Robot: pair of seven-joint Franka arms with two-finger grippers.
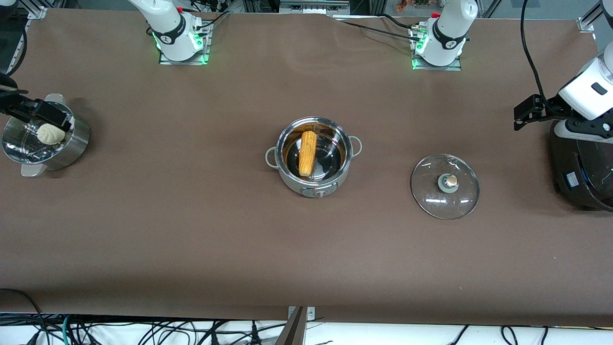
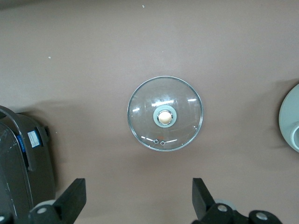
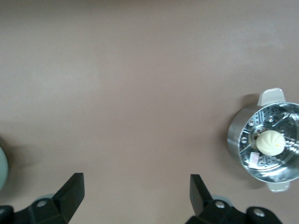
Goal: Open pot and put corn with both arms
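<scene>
The steel pot (image 1: 313, 184) stands open at the middle of the table. The yellow-orange corn (image 1: 307, 153) lies inside it. The glass lid (image 1: 445, 186) with its tan knob lies flat on the table beside the pot, toward the left arm's end, and shows in the left wrist view (image 2: 165, 114). My left gripper (image 1: 524, 114) is open and empty, up in the air by the black cooker; its own view (image 2: 138, 198) shows bare table between the fingers. My right gripper (image 1: 60, 117) is open and empty over the steamer, with bare table between its fingers (image 3: 135, 196).
A steel steamer (image 1: 72, 148) with a white bun (image 1: 51, 133) stands at the right arm's end, also in the right wrist view (image 3: 243, 135). A large black cooker (image 1: 582, 167) stands at the left arm's end, also in the left wrist view (image 2: 21, 163).
</scene>
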